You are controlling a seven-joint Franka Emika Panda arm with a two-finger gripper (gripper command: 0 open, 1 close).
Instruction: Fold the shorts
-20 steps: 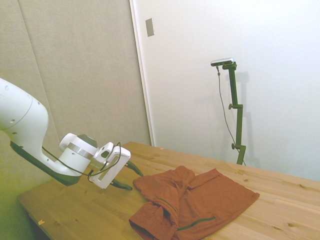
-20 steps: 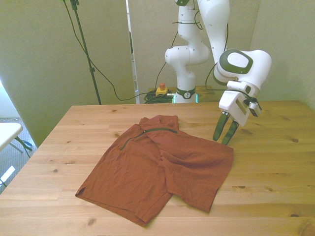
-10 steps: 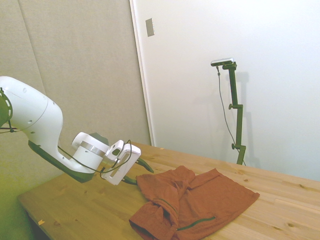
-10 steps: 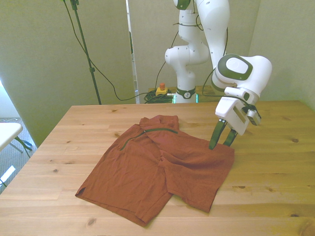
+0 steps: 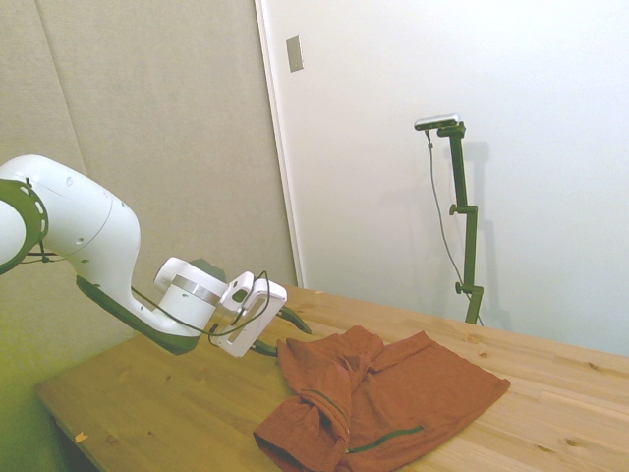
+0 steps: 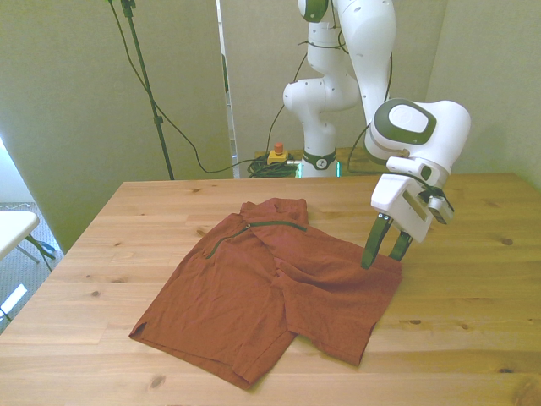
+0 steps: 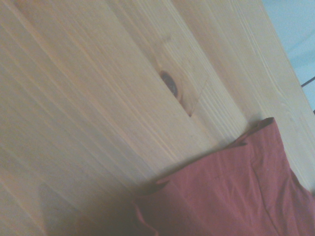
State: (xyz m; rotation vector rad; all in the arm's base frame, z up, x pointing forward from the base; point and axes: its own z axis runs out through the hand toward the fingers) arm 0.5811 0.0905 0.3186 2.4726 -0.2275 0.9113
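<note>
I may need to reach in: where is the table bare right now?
Bare wood runs along the table on the front view's right, beyond the tool, and along the near edge. The front view's left strip beside the shorts is also free. It is crowded where the open tool meets the shorts' corner.

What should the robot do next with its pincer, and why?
Probably dip a little lower and pinch the cloth. The pincer is open, its tips right at the corner of the shorts on the front view's right, and the shorts lie unfolded on the table.
</note>
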